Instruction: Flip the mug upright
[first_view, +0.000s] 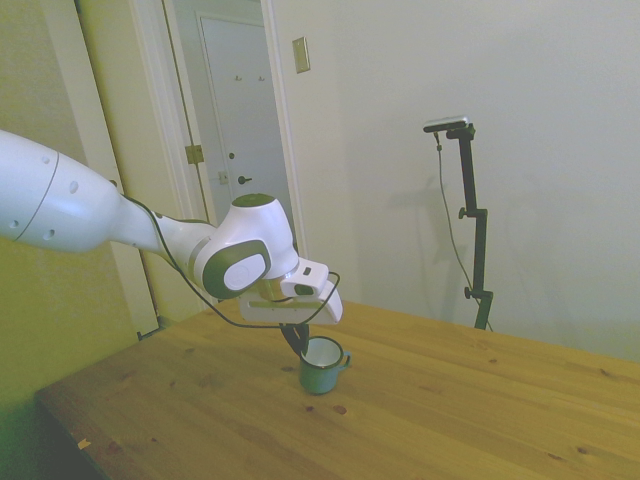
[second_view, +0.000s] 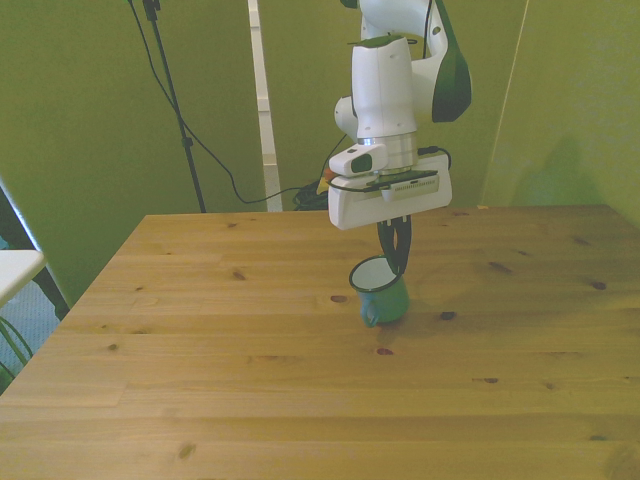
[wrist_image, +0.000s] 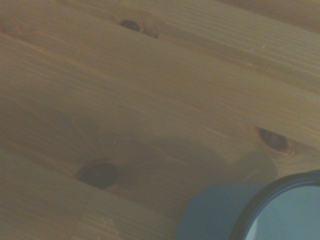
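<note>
Mug (first_view: 322, 366): teal-green, white inside, thin dark rim. It is mouth-up, tilted slightly, base at or just off the desk (first_view: 420, 420); contact with the wood cannot be confirmed. Front view places the mug (second_view: 382, 293) near the desk's (second_view: 200, 380) middle, a little toward the front view's right. In the side view the small loop handle sticks out on the picture's right; in the front view a small teal bump shows low on the side nearest the camera.

Hand (first_view: 297, 340): comes down from the white arm directly over the mug. Dark fingers closed on the mug's rim and wall, one finger reaching inside the mouth. In the front view the hand (second_view: 397, 258) grips the rim on the front view's right side of the opening.

Wrist view: blurred. Part of the mug (wrist_image: 280, 212) shows, dark rim arc with pale interior, teal wall beside it. Rest is desk (wrist_image: 150, 75) planks with dark knots and a soft shadow beside the mug.
</note>
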